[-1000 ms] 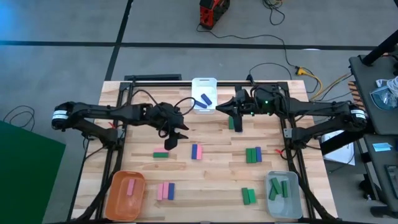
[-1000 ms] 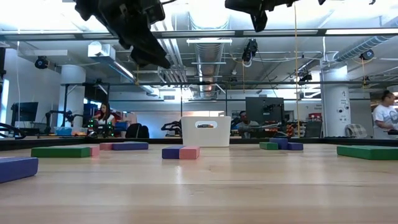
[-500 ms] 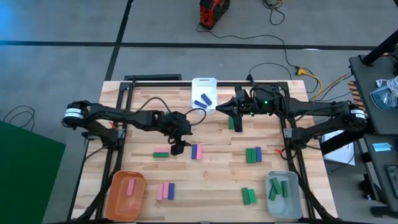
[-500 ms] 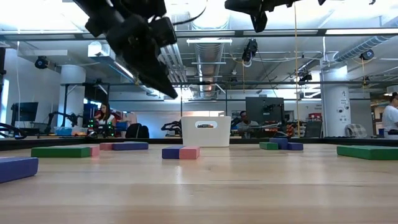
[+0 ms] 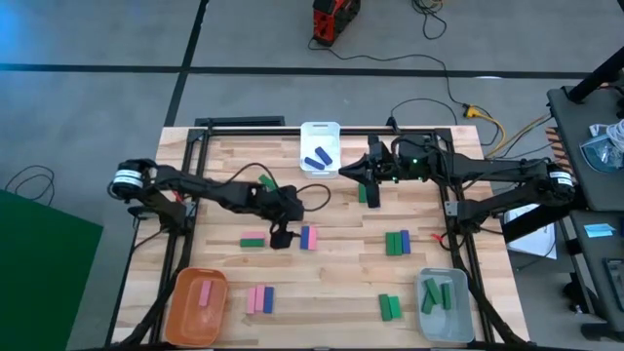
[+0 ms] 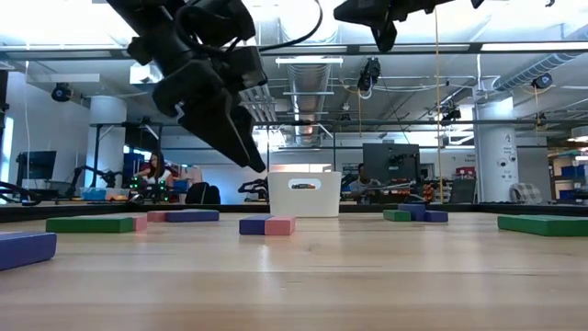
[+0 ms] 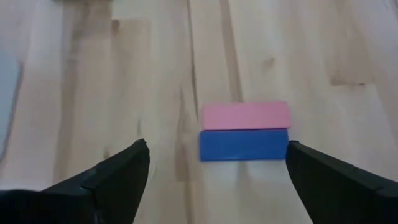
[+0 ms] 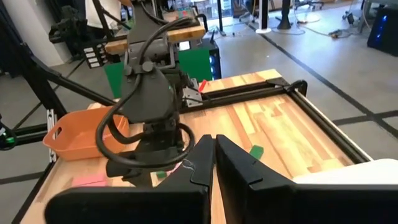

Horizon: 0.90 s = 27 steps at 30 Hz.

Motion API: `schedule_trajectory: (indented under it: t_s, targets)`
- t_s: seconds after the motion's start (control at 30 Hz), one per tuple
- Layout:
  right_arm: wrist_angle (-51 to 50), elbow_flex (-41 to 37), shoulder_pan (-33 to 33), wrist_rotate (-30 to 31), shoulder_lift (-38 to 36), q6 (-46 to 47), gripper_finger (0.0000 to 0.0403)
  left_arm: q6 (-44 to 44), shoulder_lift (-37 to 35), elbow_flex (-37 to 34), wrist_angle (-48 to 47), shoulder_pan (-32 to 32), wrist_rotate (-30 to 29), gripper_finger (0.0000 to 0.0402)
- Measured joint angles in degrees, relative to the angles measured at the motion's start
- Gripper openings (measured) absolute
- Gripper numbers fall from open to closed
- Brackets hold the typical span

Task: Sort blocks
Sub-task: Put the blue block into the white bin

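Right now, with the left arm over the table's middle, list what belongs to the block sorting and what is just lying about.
Job:
blocks, loose on the table
orange bin, pink block inside
white bin, blue blocks inside
grey bin, green blocks inside
left gripper, open, above the pink and blue pair
right gripper, shut, waiting near the white bin

Lying about:
red device on the floor
cables

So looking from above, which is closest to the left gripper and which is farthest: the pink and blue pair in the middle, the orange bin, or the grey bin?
From the left gripper, in the high view:
1. The pink and blue pair, right beside it mid-table.
2. The orange bin, at the near left corner.
3. The grey bin, at the near right corner, farthest.
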Motion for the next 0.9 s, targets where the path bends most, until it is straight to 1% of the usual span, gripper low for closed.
schedule_trajectory:
  t_s: [0.33,0.47,0.63,0.9]
  targets:
    - [-0.6,0.0,0.0,0.0,0.0,1.3,0.0013,-1.4,3.9,0.0,3.9,-3.3,-0.1,0.0364]
    - [-0.7,0.0,0.0,-0.1,0.0,2.0,0.0013,-3.6,5.2,0.0,4.2,-4.1,-3.4,0.0365]
    - [-0.7,0.0,0.0,-0.1,0.0,1.9,0.0013,-8.0,7.1,0.0,3.8,-4.2,-1.6,0.0365]
    - [-0.7,0.0,0.0,0.0,0.0,1.7,0.0013,-8.0,7.2,0.0,4.4,-4.7,-1.3,0.0365]
